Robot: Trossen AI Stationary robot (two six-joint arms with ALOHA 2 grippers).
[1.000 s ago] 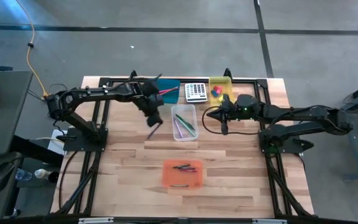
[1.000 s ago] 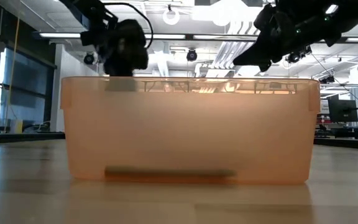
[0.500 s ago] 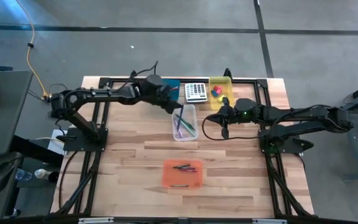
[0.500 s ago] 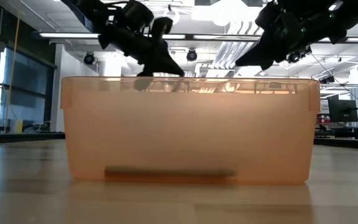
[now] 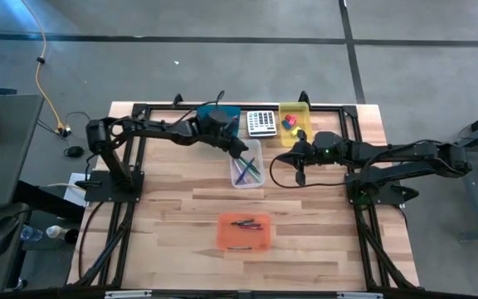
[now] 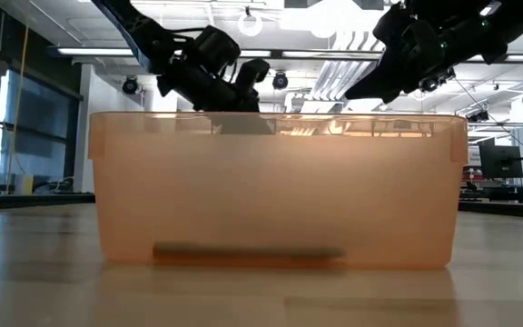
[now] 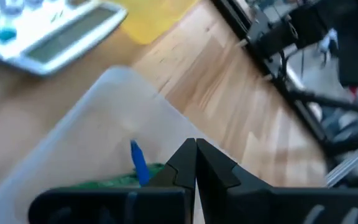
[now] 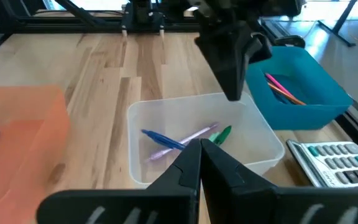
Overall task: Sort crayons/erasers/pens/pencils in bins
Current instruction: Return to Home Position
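My left gripper (image 5: 243,153) hangs shut over the clear bin (image 5: 246,164); the right wrist view shows it (image 8: 232,90) pointing down with nothing in it. A blue pen (image 8: 163,140), a purple pen (image 8: 188,140) and a green pen (image 8: 219,134) lie flat on the clear bin's floor. My right gripper (image 5: 298,173) waits shut and empty, to the right of that bin. The teal bin (image 8: 303,81) holds pink pencils (image 8: 281,87). Red and blue erasers (image 5: 289,122) sit in the yellow bin (image 5: 295,110). The orange bin (image 5: 244,242) holds dark crayons (image 5: 246,223).
A grey-keyed calculator (image 5: 261,123) lies between the teal and yellow bins at the far edge. The orange bin (image 6: 280,191) fills the low view. Bare wood stretches between the clear bin and the orange bin. Black frame rails run along the table's left and right sides.
My left gripper has swung from the table left of the clear bin toward the right and far side, ending over that bin. A thin stick that hung below its fingers a second ago no longer shows there.
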